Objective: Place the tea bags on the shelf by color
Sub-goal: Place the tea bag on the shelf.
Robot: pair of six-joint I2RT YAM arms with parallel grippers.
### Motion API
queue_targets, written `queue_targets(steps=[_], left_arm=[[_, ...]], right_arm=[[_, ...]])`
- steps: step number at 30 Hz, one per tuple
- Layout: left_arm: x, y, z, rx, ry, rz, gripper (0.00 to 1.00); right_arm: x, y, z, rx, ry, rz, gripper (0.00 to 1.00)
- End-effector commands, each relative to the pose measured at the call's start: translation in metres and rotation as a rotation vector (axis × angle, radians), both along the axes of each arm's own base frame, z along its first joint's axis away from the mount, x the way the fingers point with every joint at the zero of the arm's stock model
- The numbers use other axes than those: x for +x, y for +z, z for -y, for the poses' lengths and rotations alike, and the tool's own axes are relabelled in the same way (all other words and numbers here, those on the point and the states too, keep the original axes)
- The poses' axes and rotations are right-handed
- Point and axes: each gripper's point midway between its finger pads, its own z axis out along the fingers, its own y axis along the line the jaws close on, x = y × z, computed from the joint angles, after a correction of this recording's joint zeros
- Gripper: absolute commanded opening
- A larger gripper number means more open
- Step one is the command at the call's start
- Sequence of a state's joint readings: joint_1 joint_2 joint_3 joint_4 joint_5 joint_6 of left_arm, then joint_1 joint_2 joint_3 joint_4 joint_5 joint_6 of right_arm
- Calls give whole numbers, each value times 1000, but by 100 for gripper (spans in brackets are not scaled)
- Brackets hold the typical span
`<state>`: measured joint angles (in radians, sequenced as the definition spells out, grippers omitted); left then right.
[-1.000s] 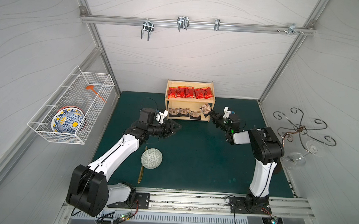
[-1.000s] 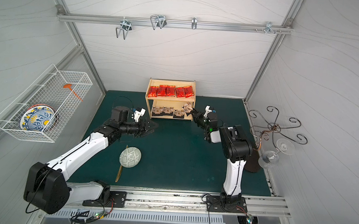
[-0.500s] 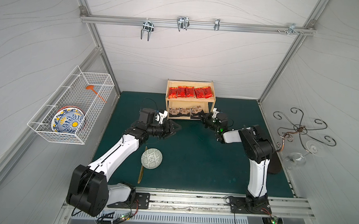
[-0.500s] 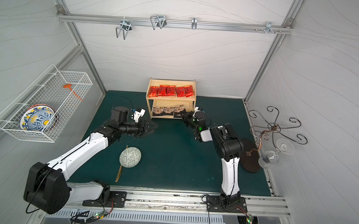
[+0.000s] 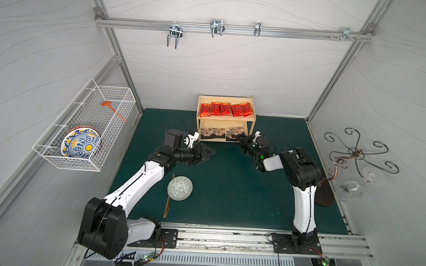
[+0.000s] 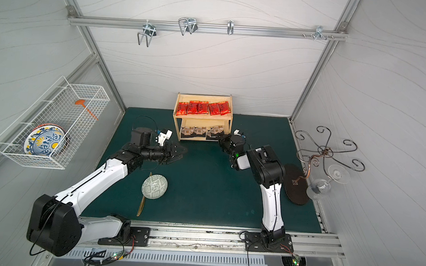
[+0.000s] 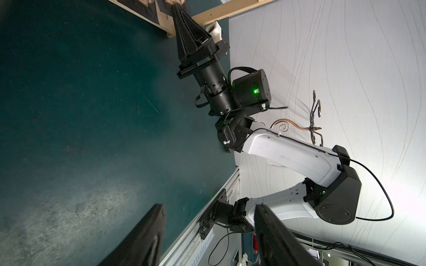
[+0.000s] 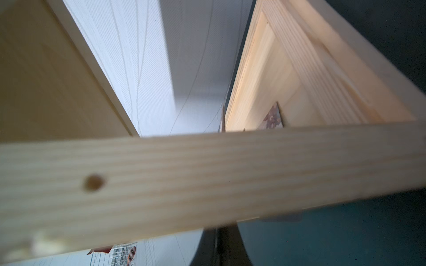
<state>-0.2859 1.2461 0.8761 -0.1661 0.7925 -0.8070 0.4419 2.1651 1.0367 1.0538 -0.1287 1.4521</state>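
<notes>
Neatly split by colour, the tea bags sit on the small pine shelf (image 5: 225,97) at the back of the green mat (image 5: 228,195). Five red tea bags (image 5: 224,109) lie side by side on its upper tier, and the tan-brown tea bags (image 5: 213,132) are lined along the lower tier behind its front rim. The right gripper (image 5: 242,138) reaches low to the right front corner of that lower tier, its jaws pressed together with the tip at the rightmost brown pouch (image 5: 238,131); whether the pouch is pinched between them cannot be told. In the right wrist view the shelf's front rail (image 8: 207,172) crosses the frame, and one corner of a brown pouch (image 8: 273,116) shows inside the tier. The left gripper (image 5: 210,155) hovers above the mat in front of the shelf's left side, apart from it, jaws spread and empty. Nearer the front edge a round green-patterned bowl (image 5: 179,188) sits on the mat beside the left arm, a slim gold utensil (image 5: 167,206) lying just beside it. A white wire basket (image 5: 73,161) on the left wall holds a blue and yellow plate (image 5: 82,144).
</notes>
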Motion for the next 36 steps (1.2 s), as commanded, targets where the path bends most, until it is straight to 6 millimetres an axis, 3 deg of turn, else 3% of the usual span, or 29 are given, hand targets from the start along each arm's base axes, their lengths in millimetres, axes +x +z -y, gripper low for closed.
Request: queue_targets(steps=[1, 13, 24, 36], left_arm=[[3, 16, 2, -32, -13, 68, 66], [4, 12, 3, -32, -15, 55, 66], [4, 9, 3, -28, -18, 49, 66], [6, 9, 3, -28, -20, 45, 66]], right_arm=[[9, -7, 6, -3, -47, -4, 0], [16, -26, 18, 11, -100, -48, 0], [22, -38, 20, 24, -111, -70, 7], [9, -38, 20, 2, -105, -109, 45]])
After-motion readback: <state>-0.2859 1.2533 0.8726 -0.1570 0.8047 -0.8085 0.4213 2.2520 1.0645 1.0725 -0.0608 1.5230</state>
